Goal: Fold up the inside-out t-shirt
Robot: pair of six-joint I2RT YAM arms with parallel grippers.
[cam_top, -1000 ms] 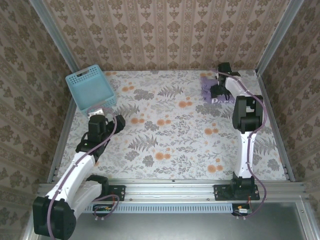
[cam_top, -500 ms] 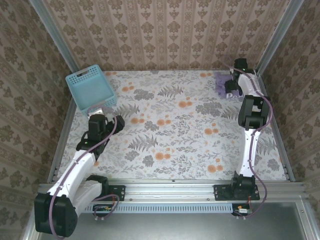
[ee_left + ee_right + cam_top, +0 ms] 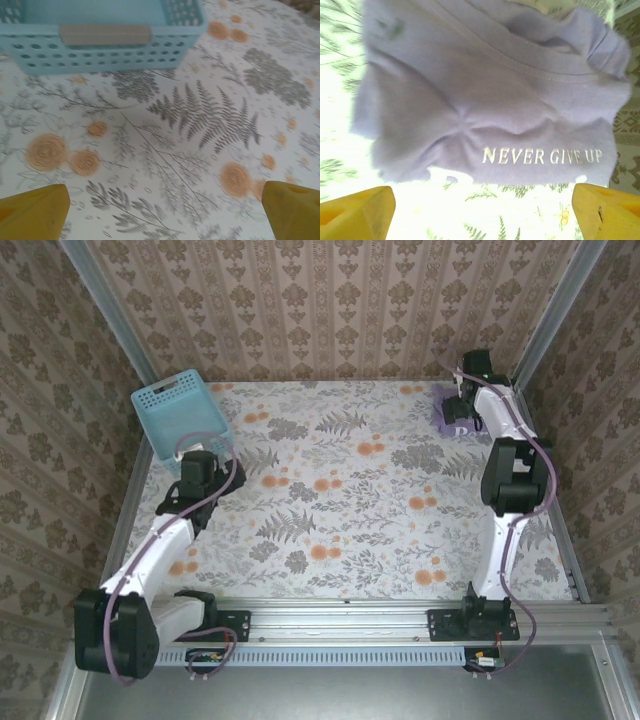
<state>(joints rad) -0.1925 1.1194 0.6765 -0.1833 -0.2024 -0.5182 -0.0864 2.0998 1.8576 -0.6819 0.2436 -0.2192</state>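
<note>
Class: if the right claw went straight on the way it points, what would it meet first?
Most likely the crumpled lavender cloth t-shirt with white lettering, lying directly ahead of the open right claw; the gap between them is hard to judge.

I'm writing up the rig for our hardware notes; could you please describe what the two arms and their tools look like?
Both the left arm and right arm have white links joined by chunky black joint housings, with a purple cable looping alongside each. Black bases bolt to a silver rail. The left tool and right tool have yellow fingers.
</note>
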